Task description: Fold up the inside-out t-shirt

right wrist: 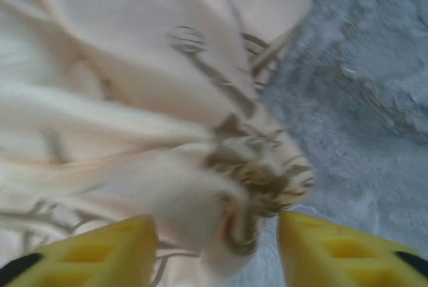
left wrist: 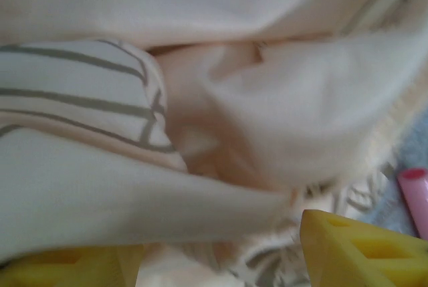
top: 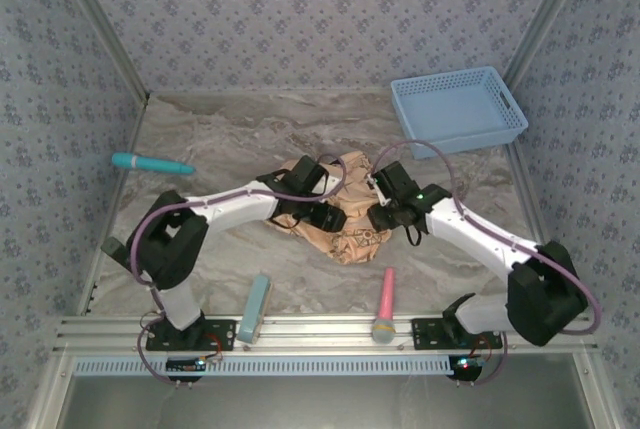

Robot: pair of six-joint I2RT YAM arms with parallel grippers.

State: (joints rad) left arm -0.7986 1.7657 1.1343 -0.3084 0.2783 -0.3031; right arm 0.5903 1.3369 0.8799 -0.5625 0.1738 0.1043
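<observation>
Peach-tan soft cloth, printed all over with faded brown line drawings, is lying crumpled in a heap at the middle of the grey marbled table (top: 200,139): this is the inside-out t-shirt (top: 352,241), and both arms are leaning in on it from either side. The left gripper (top: 316,213) is pressing into the heap's left flank. In the left wrist view its yellow fingers (left wrist: 361,247) are standing wide apart with thick folds lying across and between them, and I cannot tell whether they are pinching anything. The right gripper (top: 386,213) is working at the heap's right edge. Its jaws are standing part open around a bunched, dark-printed nub of cloth that is sitting between them without being clamped. The two are probably placed opposite each other so that each can take a side and pull the shirt flat before any fold begins. As for heading, the heap is too balled up to show neck, hem or label. Its longer run seems to be going from the far side toward the arm bases. A light blue plastic basket (top: 458,109) is sitting well apart at the far right, and a pink handled tool (top: 385,301) is lying near the front rail.
</observation>
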